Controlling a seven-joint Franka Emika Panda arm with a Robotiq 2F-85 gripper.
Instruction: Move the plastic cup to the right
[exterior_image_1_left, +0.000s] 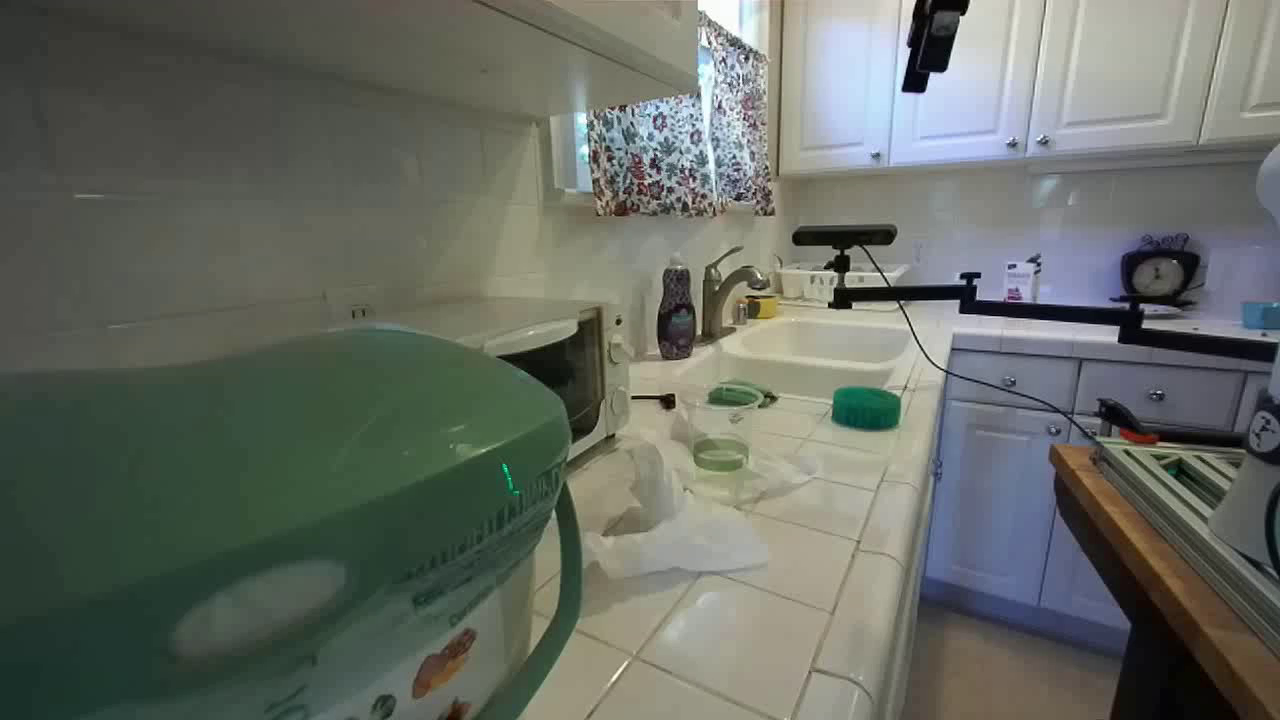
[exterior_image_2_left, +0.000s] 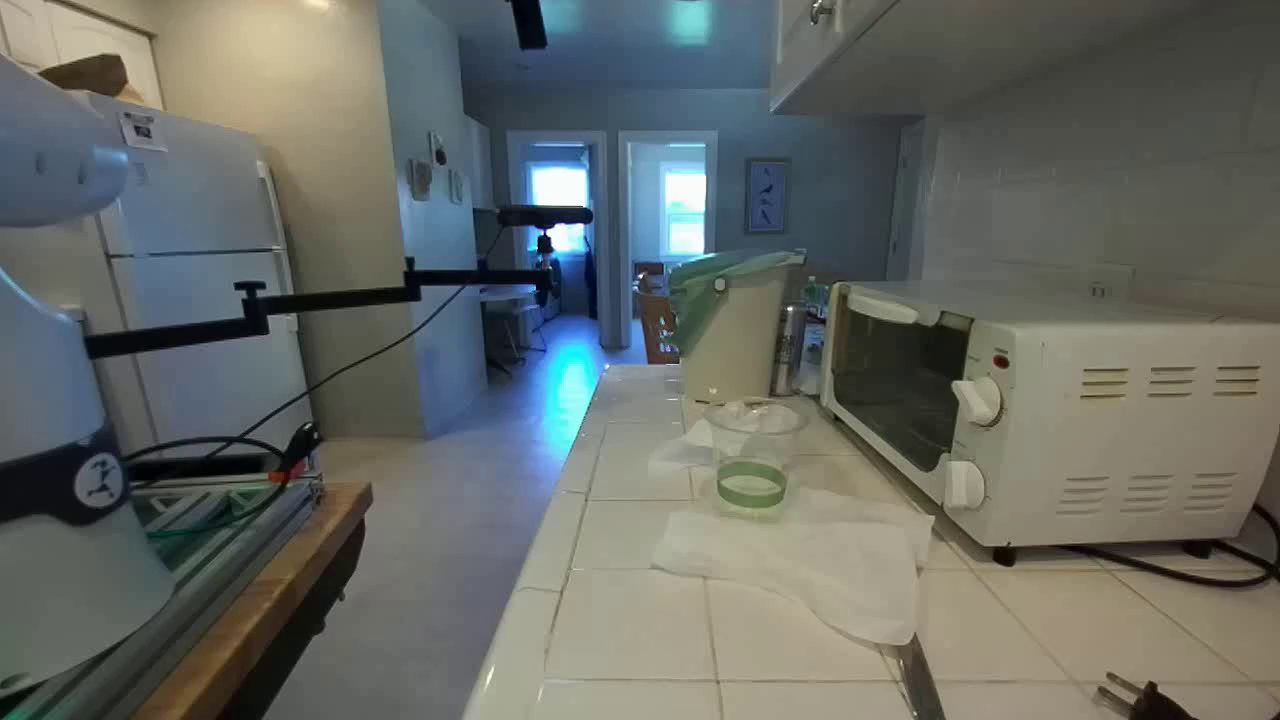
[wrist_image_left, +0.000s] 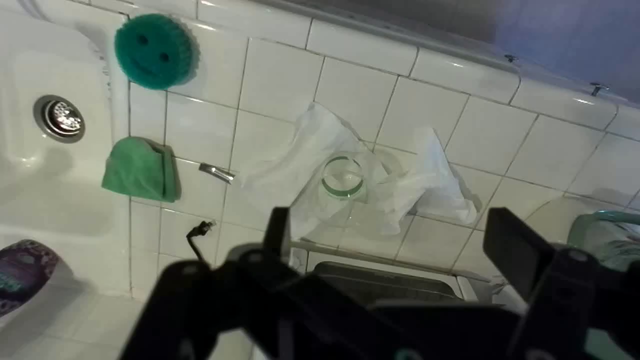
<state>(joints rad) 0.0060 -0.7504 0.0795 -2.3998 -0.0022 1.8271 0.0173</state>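
Note:
The plastic cup is clear with a green band low on its side. It stands upright on the tiled counter, among crumpled white paper towels, in both exterior views (exterior_image_1_left: 722, 430) (exterior_image_2_left: 752, 450). In the wrist view the cup (wrist_image_left: 342, 177) is seen from above, near the centre. My gripper (wrist_image_left: 392, 227) is open and empty, its two black fingers wide apart in the wrist view. It is high above the counter and apart from the cup. Only part of the gripper shows at the top edge of the exterior views (exterior_image_1_left: 930, 55) (exterior_image_2_left: 528, 25).
A white toaster oven (exterior_image_2_left: 1120, 420) stands beside the cup against the wall. A green-lidded bin (exterior_image_1_left: 300, 480) stands at one counter end, the sink (exterior_image_1_left: 830, 340) at the other. A green scrubber (wrist_image_left: 152, 51), a green cloth (wrist_image_left: 140, 170) and a metal utensil (wrist_image_left: 216, 173) lie nearby.

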